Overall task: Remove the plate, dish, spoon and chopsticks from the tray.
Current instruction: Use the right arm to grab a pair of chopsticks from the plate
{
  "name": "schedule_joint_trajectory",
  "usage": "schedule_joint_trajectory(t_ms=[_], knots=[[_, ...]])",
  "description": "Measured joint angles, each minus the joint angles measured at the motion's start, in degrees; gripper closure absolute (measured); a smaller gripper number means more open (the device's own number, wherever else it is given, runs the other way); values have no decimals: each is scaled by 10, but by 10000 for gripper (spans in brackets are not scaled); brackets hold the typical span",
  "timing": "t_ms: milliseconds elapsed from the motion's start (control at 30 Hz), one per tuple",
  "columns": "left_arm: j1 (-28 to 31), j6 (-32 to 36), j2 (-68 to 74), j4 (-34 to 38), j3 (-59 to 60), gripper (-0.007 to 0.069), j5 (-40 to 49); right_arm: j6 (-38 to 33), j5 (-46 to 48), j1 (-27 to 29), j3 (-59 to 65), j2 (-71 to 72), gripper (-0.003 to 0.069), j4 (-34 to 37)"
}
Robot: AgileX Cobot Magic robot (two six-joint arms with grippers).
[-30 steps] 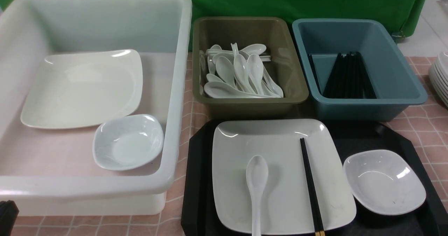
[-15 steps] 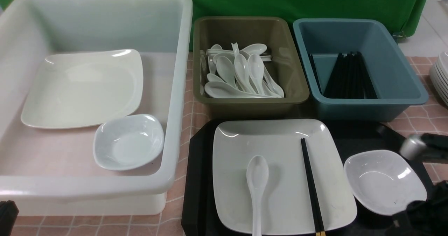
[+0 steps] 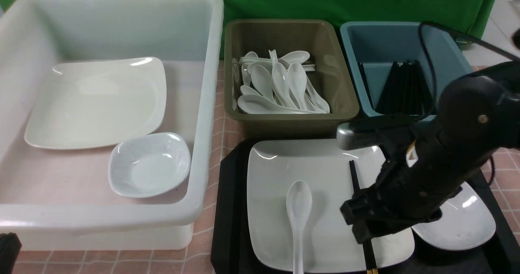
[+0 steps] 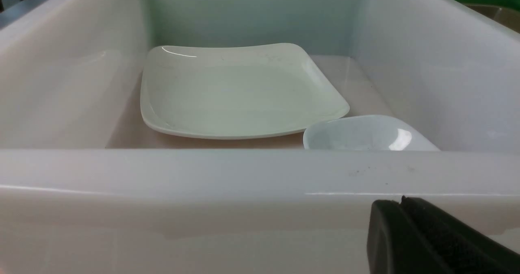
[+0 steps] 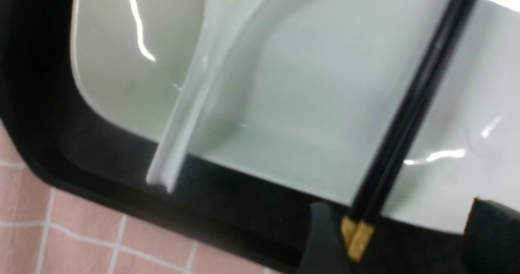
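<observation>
The black tray (image 3: 227, 209) holds the large white plate (image 3: 325, 221). The white spoon (image 3: 298, 209) and the black chopsticks (image 3: 352, 172) lie on the plate. The small white dish (image 3: 467, 225) sits on the tray to the plate's right, partly hidden by my right arm. My right gripper (image 3: 363, 227) hovers open over the chopsticks' near end. In the right wrist view it (image 5: 406, 241) straddles the yellowish tips, with the chopsticks (image 5: 406, 115), spoon handle (image 5: 191, 99) and plate (image 5: 317, 83) in sight. My left gripper (image 4: 400, 203) is shut and empty outside the white tub.
A big white tub (image 3: 205, 103) at left holds a cream plate (image 3: 97, 103) and a bluish dish (image 3: 148, 164). An olive bin (image 3: 325, 54) holds a heap of spoons (image 3: 276, 87). A blue bin (image 3: 365, 38) holds a chopstick bundle (image 3: 402, 87).
My right arm has swung in from the right edge over the tray to the chopsticks' near end, and now covers part of the dish. The left gripper has not moved.
</observation>
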State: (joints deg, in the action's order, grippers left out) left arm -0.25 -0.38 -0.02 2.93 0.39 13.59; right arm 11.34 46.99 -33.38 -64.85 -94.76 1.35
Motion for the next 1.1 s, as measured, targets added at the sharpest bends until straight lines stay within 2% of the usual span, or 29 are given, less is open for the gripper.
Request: schedule_joint_trajectory(t_ms=[400,533,600,633,667,700,767,900,1033,1100], knots=[[0,0,0,0,0,620,0,34,-32,0,-4,-98,150,-41],[0,0,0,0,0,620,0,34,-41,0,-4,-102,182,-42],[0,0,0,0,0,620,0,35,-44,0,-4,-102,302,-43],[0,0,0,0,0,620,0,35,-44,0,-4,-102,312,-43],[0,0,0,0,0,620,0,35,-44,0,-4,-102,397,-43],[0,0,0,0,0,620,0,37,-44,0,-4,-102,442,-43],[0,0,0,0,0,620,0,45,-45,0,-4,-102,482,-43],[0,0,0,0,0,620,0,48,-45,0,-4,-102,463,-43],[0,0,0,0,0,620,0,49,-45,0,-4,-102,357,-43],[0,0,0,0,0,620,0,49,-46,0,-4,-102,328,-43]])
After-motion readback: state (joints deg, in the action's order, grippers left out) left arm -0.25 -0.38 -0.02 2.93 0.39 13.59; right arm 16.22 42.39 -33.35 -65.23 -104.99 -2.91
